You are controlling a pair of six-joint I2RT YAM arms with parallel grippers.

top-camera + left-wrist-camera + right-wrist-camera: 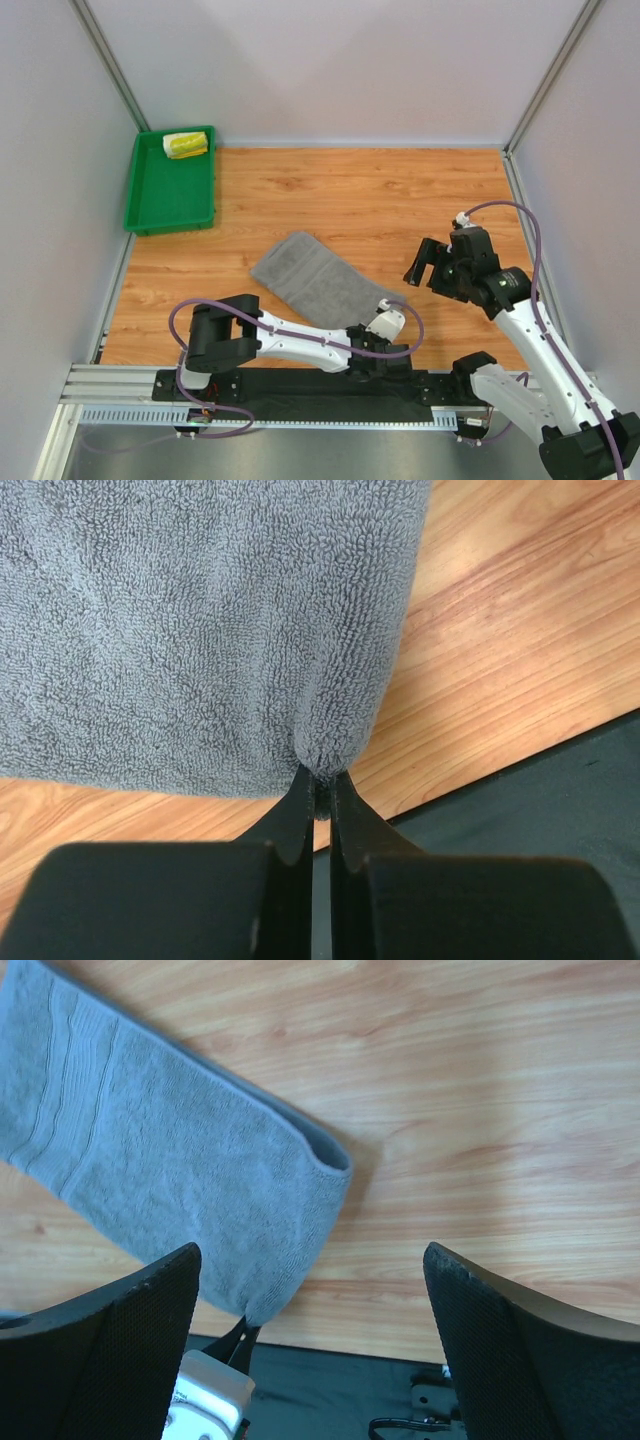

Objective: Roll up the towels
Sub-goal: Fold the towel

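The grey towel [315, 280] lies folded in a long strip on the wooden table, running from the middle toward the near right. My left gripper [388, 308] is shut on its near right corner, and in the left wrist view the terry cloth [200, 630] bunches between the closed fingertips [322, 785]. My right gripper [428, 265] hovers open to the right of the towel with nothing between its fingers [310, 1260]. The same towel [170, 1170] shows below and to its left. The smaller white-yellow towel [186, 145] sits rolled in the far corner of the green tray [160, 205].
The green tray stands at the back left, against the left wall. A black mat [300, 385] and the arms' mounting rail run along the near edge. Grey walls close in the table on three sides.
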